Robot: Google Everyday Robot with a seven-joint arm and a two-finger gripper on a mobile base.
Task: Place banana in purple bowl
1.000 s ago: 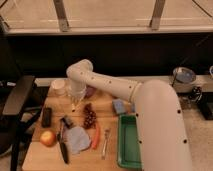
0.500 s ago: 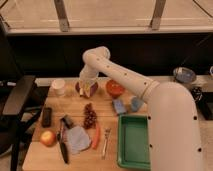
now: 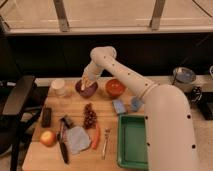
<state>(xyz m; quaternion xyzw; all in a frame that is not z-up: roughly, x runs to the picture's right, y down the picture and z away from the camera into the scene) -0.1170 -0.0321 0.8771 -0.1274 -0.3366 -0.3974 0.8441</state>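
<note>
The purple bowl [image 3: 86, 90] stands at the back of the wooden table, left of the orange-red bowl [image 3: 115, 87]. My gripper [image 3: 87, 83] hangs straight over the purple bowl, reaching down from the white arm that comes in from the right. It is shut on the banana [image 3: 85, 81], a short pale yellow piece that sits between the fingers just above the bowl's inside. The arm hides part of the bowl's far rim.
A white cup [image 3: 59, 87] stands left of the purple bowl. Grapes [image 3: 90, 116], a carrot [image 3: 95, 137], a fork [image 3: 105, 143], a knife [image 3: 63, 146], an apple [image 3: 48, 138], a grey cloth [image 3: 77, 139] and a green tray [image 3: 132, 142] lie nearer. Two blue pieces [image 3: 119, 106] sit right of centre.
My gripper moved right and toward the back with the banana, from beside the white cup to over the purple bowl. In the last half second it moved a little.
</note>
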